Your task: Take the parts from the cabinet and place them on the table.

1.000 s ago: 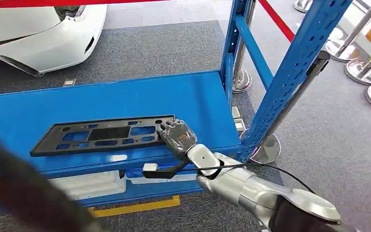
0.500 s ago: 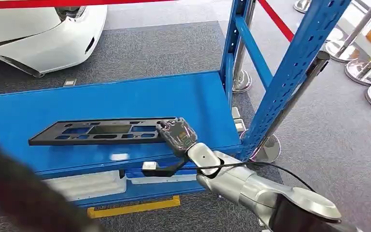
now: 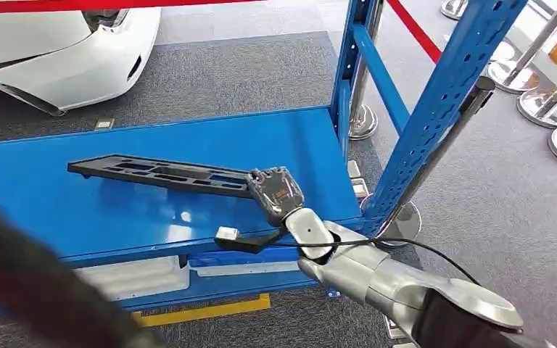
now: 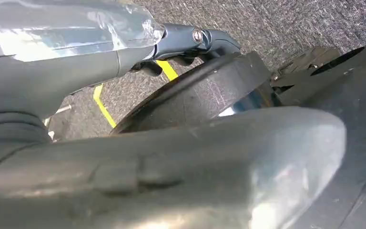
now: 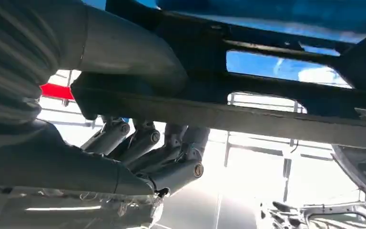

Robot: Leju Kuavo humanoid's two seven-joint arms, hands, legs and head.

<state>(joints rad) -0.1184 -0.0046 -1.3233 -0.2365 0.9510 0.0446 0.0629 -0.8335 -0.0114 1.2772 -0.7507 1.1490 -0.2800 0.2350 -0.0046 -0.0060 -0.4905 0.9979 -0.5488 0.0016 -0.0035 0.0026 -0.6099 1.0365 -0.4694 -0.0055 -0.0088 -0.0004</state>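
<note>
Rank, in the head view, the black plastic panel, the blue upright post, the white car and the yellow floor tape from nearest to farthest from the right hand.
1. Black plastic panel: gripped by the right hand at its end.
2. Blue upright post: right of the hand, at the shelf's corner.
3. Yellow floor tape: below the shelf, toward the robot.
4. White car: far left, beyond the shelf.
</note>
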